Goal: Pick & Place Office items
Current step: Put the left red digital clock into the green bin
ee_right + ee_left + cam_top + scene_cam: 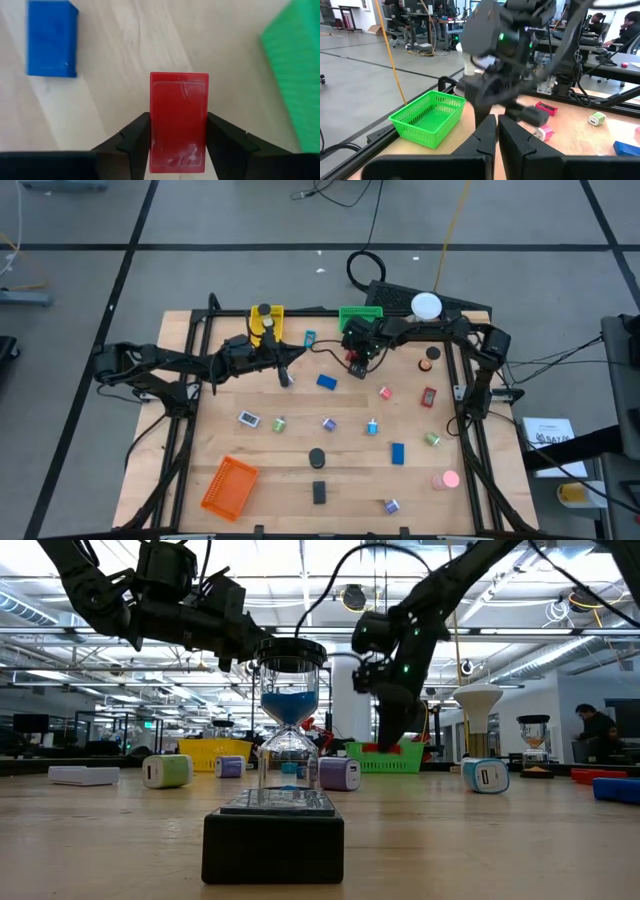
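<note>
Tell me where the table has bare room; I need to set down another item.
Bare wood: the patch between the orange basket and the white clip, and the strip between the black disc and blue block. Crowded: by the green basket, where the right pincer grips a red block.

A block (179, 120) sits between the right end effector's (178, 145) fingers, seemingly beside a basket (295, 75).

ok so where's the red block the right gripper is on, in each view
High view: the red block lies under the right gripper, just below the green basket.
Low view: I cannot pick it out; the right arm stands before the green basket.
Left wrist view: hidden behind the right gripper.
Right wrist view: centre, between the fingers, the block beside the basket.
Shared landmark: the green basket.
</note>
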Available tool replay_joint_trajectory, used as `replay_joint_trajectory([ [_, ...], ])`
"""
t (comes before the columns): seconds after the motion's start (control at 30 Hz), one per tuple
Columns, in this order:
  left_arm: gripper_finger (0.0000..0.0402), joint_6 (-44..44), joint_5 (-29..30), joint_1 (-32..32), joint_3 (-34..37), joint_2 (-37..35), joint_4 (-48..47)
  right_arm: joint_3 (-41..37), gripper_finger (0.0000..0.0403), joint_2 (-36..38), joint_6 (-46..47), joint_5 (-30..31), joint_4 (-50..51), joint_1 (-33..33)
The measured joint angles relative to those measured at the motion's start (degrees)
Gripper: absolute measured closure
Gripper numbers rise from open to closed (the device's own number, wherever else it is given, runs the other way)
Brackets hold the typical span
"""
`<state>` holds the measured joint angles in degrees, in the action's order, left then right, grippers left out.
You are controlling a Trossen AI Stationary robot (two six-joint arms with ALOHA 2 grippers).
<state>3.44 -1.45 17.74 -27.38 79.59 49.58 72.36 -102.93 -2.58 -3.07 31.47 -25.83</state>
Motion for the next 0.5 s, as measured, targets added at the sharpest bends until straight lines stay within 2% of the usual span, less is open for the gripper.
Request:
replay_joint_trajectory([
  [0.17,0.0382,0.0,0.0,0.0,0.0,0.0,0.0,0.0,0.0253,5.1,6.2,0.3,1.6,-1.2],
  [0.5,0.0382,0.0,0.0,0.0,0.0,0.0,0.0,0.0,0.0244,12.9,11.5,6.2,4.4,-3.6],
])
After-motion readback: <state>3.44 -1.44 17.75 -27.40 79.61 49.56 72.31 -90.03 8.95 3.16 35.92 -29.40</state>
